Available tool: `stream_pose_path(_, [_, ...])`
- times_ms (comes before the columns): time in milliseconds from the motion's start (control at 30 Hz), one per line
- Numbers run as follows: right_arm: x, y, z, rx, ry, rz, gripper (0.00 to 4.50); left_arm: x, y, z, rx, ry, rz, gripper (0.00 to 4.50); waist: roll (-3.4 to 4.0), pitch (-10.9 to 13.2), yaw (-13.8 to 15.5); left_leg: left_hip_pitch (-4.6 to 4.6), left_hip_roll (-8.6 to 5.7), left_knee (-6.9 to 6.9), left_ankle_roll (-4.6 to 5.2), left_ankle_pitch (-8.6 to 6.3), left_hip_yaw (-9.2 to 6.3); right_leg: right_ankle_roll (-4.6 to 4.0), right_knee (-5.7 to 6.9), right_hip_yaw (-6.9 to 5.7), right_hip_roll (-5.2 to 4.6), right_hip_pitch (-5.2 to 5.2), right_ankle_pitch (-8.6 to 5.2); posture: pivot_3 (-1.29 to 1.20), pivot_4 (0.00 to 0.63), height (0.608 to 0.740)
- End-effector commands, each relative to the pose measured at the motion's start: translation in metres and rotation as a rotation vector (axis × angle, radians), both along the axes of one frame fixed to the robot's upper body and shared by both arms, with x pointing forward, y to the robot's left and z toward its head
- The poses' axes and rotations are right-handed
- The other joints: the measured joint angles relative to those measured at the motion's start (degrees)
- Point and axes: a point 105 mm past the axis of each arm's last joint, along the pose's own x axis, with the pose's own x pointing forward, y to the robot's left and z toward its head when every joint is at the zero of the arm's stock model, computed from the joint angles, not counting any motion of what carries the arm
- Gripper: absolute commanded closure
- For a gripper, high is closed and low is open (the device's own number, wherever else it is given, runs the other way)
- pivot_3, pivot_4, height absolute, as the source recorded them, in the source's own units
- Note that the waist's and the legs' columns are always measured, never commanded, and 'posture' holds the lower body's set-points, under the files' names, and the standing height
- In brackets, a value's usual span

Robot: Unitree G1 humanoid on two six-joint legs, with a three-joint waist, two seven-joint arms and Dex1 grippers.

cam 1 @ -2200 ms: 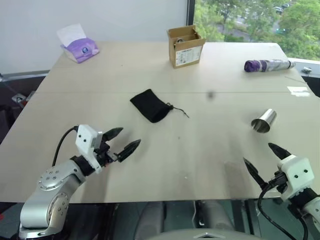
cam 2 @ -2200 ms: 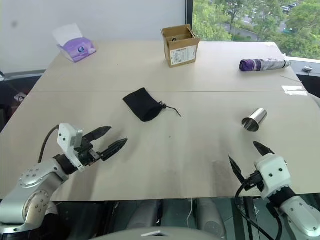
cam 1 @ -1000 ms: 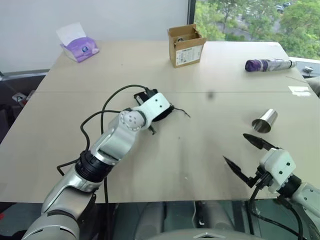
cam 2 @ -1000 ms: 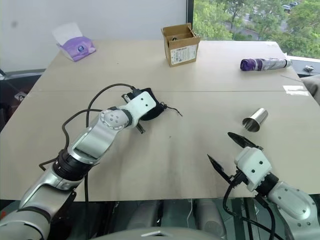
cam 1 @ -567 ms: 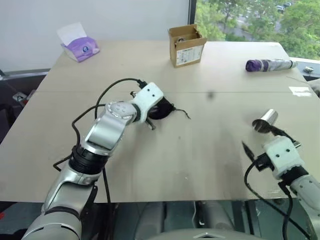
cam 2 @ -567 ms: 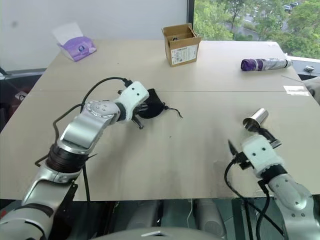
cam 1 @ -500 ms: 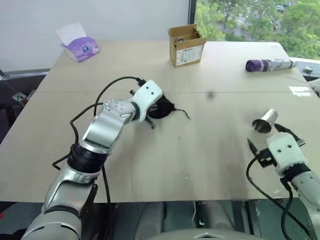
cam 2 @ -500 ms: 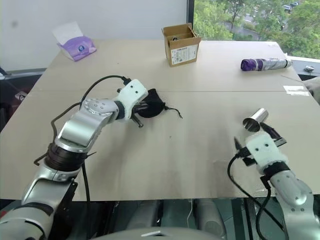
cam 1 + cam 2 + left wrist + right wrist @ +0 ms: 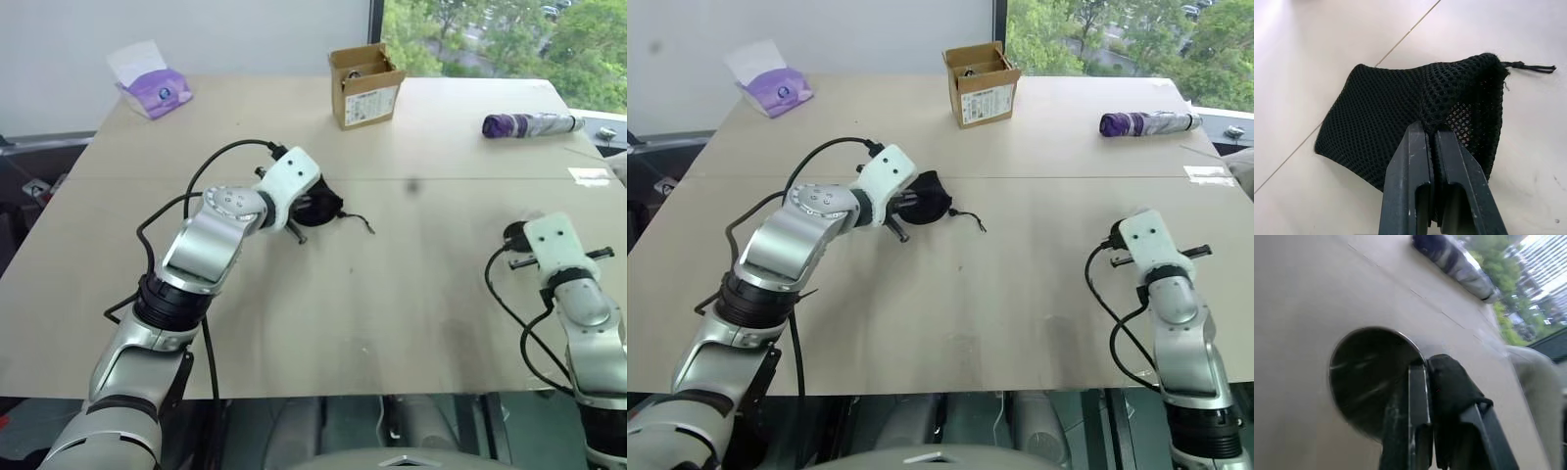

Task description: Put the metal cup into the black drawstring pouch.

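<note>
The pouch (image 9: 1415,103), near the table (image 9: 392,294) middle, is pinched by the left gripper (image 9: 1430,129). The cup (image 9: 1371,377) rim, at the right edge, is clamped by the right gripper (image 9: 1425,367), presumably for insertion.

A pale wooden table (image 9: 392,304) carries everything. At its far edge stand a purple tissue pack (image 9: 155,90) on the left and an open cardboard box (image 9: 366,88) mid-table. A folded purple umbrella (image 9: 531,124) lies far right, with a white paper slip (image 9: 590,177) nearer.
</note>
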Motion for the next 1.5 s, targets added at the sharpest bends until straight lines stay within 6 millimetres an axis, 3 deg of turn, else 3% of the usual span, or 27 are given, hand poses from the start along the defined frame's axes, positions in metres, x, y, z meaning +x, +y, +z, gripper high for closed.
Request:
stream_pose_path(33, [-0.002,0.0,0.009,-0.029,-0.026,0.026,4.4,0.001,0.0,0.023,-0.026,-0.072,0.006,4.5,0.01,0.0,0.0,-0.05,0.0,0.01,0.0,0.0,0.0,0.0,0.02,0.0,0.0,-0.05,0.0,0.0,0.15,0.74])
stream_pose_path(100, [-0.003,0.0,0.011,-0.024,-0.031,0.04,4.4,0.002,0.0,0.023,-0.037,-0.065,0.012,4.5,0.01,0.01,0.0,-0.06,0.0,0.02,0.0,0.0,0.0,0.0,0.02,0.01,0.0,-0.06,0.0,0.0,0.15,0.74])
stream_pose_path(133, [-0.004,0.011,0.017,0.018,-0.057,0.103,4.4,0.002,-0.001,0.024,-0.066,-0.055,0.014,4.5,0.01,0.01,0.0,-0.06,-0.01,0.03,0.01,0.0,0.01,0.0,0.03,0.01,0.0,-0.06,0.0,0.0,0.15,0.74])
stream_pose_path(267, [-0.017,0.08,0.055,0.404,-0.149,0.479,4.4,0.005,-0.002,0.031,-0.166,0.005,0.012,4.5,0.04,0.03,-0.43,-0.06,0.02,0.06,0.01,-0.01,-0.03,0.0,0.09,-0.02,0.03,-0.05,0.0,0.0,0.15,0.74])
stream_pose_path(400, [-0.03,0.135,0.068,0.648,-0.118,0.733,4.4,0.003,-0.01,0.042,-0.272,0.077,-0.027,4.5,0.04,0.03,-1.13,-0.06,0.02,0.13,0.02,0.0,-0.09,0.01,0.13,-0.05,0.03,-0.03,0.01,0.0,0.15,0.74])
stream_pose_path(733, [-0.029,0.195,0.087,0.914,-0.157,0.939,4.4,-0.002,-0.029,0.047,-0.327,0.175,-0.062,4.5,0.05,0.03,-1.2,-0.09,0.0,0.16,0.01,0.0,-0.12,0.0,0.13,-0.07,0.02,-0.06,0.01,0.0,0.15,0.74])
stream_pose_path(933, [-0.022,0.212,0.069,0.841,-0.104,0.972,4.4,-0.004,-0.045,0.055,-0.369,0.206,-0.093,4.5,0.05,0.03,-1.38,-0.1,-0.01,0.17,0.0,0.0,-0.11,0.01,0.13,-0.06,0.02,-0.08,0.01,0.0,0.15,0.74])
stream_pose_path(1067, [-0.016,0.212,0.062,0.81,-0.113,0.945,4.4,-0.008,-0.049,0.055,-0.367,0.219,-0.116,4.5,0.05,0.03,-1.44,-0.1,-0.01,0.16,-0.01,0.01,-0.11,0.01,0.14,-0.06,0.02,-0.1,0.01,0.0,0.15,0.74])
stream_pose_path(1300, [-0.001,0.204,0.051,0.75,-0.12,0.847,4.4,-0.01,-0.042,0.049,-0.352,0.232,-0.105,4.5,0.05,0.03,-1.4,-0.11,-0.01,0.16,-0.06,0.04,-0.1,0.01,0.14,-0.04,0.02,-0.11,0.02,0.0,0.15,0.74])
stream_pose_path(1500, [-0.002,0.204,0.047,0.766,-0.104,0.852,4.4,-0.01,-0.037,0.048,-0.352,0.227,-0.094,4.5,0.05,0.03,-1.36,-0.12,-0.01,0.16,-0.09,0.05,-0.1,0.0,0.14,-0.05,0.01,-0.12,0.02,0.0,0.15,0.74])
